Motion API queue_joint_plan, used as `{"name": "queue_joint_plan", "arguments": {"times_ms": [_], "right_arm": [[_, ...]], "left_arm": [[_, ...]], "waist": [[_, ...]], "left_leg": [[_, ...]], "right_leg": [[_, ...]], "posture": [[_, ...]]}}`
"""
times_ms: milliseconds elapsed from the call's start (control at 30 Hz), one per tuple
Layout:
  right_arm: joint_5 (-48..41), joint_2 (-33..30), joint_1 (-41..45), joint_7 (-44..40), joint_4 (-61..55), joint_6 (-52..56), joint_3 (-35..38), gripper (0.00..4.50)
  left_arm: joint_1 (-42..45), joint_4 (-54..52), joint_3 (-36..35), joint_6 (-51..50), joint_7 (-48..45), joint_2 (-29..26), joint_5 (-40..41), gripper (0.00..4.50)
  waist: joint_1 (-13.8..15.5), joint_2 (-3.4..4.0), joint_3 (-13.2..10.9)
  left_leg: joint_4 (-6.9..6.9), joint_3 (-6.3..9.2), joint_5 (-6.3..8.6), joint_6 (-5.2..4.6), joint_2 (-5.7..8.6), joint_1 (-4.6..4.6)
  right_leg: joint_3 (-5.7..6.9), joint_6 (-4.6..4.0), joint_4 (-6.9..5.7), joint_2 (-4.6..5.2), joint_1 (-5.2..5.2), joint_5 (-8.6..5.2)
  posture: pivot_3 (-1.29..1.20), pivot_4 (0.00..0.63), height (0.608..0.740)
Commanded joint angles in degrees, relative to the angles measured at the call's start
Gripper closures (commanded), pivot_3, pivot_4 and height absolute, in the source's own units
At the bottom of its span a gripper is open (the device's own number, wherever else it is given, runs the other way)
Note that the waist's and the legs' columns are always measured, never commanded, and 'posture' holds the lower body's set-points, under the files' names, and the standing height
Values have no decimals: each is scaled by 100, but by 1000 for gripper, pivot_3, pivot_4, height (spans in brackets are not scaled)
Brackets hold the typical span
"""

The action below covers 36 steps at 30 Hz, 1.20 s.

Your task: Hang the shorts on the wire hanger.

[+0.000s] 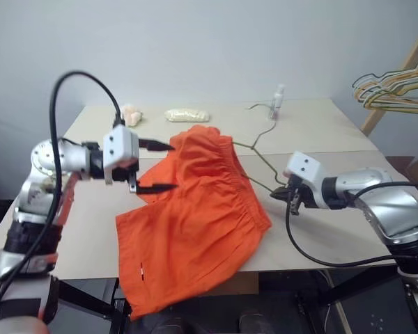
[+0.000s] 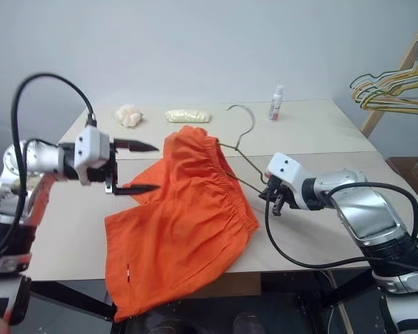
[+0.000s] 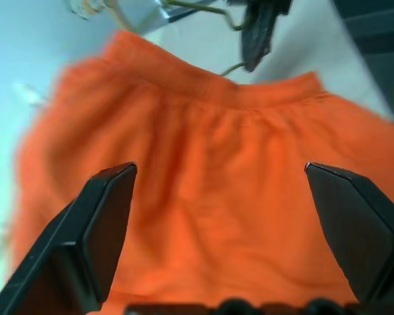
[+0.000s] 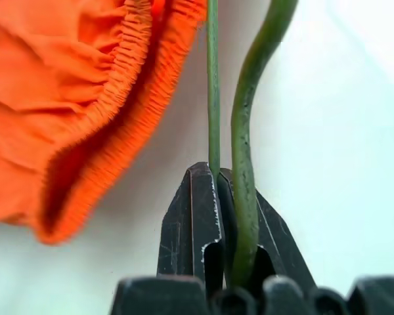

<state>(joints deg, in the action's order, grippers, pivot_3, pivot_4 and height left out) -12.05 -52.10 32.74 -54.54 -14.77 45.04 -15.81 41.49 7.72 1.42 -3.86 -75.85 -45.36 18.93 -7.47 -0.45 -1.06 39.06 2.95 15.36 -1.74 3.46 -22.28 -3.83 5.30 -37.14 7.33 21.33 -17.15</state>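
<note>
We see the right tool [image 2: 272, 200] closed on the wire hanger [image 2: 245, 164]; in its wrist view the two black fingers [image 4: 197, 216] pinch together with the olive wire running up between and alongside them. The hanger's wire rises from that grip toward the far side of the bench, its hook curling up near a small white bottle [image 2: 276, 102], while another stretch of wire runs into the gathered waistband of the shorts [image 2: 181, 216]. The right tool sits just beside the waistband's near end, at the shorts' right edge.

Our left tool [image 1: 157, 166] stands wide, its two fingers [image 3: 95, 230] spread well apart and holding nothing. It points across toward the right, at the left edge of the shorts, one finger above the fabric's upper corner and the other lower, at the cloth's edge; whether either touches the cloth we cannot tell.

The bright orange shorts lie spread on the pale bench [image 1: 320, 125], one leg hanging over the near edge, with a small white tag showing low on the fabric. At the far edge of the bench lie a yellowish bag [image 1: 187, 115] and a pale peach lump [image 1: 130, 113]. Off to the right a bunch of yellow and green hangers [image 1: 397, 90] hangs on a wooden rack.
</note>
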Motion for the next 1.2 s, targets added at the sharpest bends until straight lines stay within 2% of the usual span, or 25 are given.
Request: {"name": "queue_joint_plan", "arguments": {"times_ms": [33,133,333,600,700,867,1100,1133,1200], "right_arm": [[224,-142,317,-259,-414,-141,-228,4500],[278,-195,502,-525,-605,-49,-453,4500],[291,-195,891,-910,-581,277,-687,4500],[379,-210,1140,-1136,-589,487,-838,4500],[330,-188,1201,-1214,-618,628,-829,4500],[349,-153,1297,-1235,-603,772,-843,4500],[329,-128,1306,-1170,-716,900,-844,4500],[360,-118,1251,-1115,-732,811,-822,4500],[398,-98,1141,-998,-753,714,-763,4500]], "left_arm": [[584,575,47,738,-376,-30,-221,48],[973,1244,354,1629,-648,79,-675,48],[1474,2411,1011,2670,-1140,483,-1306,48],[1944,3554,1727,3537,-1125,858,-2313,48],[2035,3840,1845,3768,-1105,904,-2503,624],[2165,4108,1822,3802,-1042,1044,-2539,2061],[2074,4077,1766,3698,-1001,1161,-2466,4308],[2031,4041,1751,3670,-927,1173,-2473,4477],[1963,3987,1718,3566,-768,1193,-2508,4491]], "waist": [[-36,0,0],[-122,0,0],[-286,0,0],[-485,-2,-1],[-577,-2,-1],[-634,-2,-2],[-659,-2,-2],[-677,-2,-1],[-713,-2,-1]], "left_leg": [[0,0,0,0,0,-1],[0,1,0,0,1,-2],[2,3,-1,-2,2,-1],[5,5,-1,-4,2,-6],[5,5,0,-4,2,-5],[6,7,0,-4,0,-7],[6,8,0,-4,0,-9],[6,8,0,-4,0,-10],[6,9,0,-4,0,-10]], "right_leg": [[0,0,0,0,0,0],[0,0,-1,2,0,0],[2,0,-3,1,-4,0],[2,1,-7,1,-1,-1],[2,2,-8,1,-2,-1],[2,3,-9,2,0,-1],[2,3,-10,2,3,-1],[2,3,-11,2,3,-1],[2,3,-12,3,3,-1]], "posture": [[-185,0,740],[-187,0,740],[-199,0,740],[-226,0,740],[-234,0,740],[-241,0,740],[-251,0,740],[-252,0,740],[-256,0,740]]}}
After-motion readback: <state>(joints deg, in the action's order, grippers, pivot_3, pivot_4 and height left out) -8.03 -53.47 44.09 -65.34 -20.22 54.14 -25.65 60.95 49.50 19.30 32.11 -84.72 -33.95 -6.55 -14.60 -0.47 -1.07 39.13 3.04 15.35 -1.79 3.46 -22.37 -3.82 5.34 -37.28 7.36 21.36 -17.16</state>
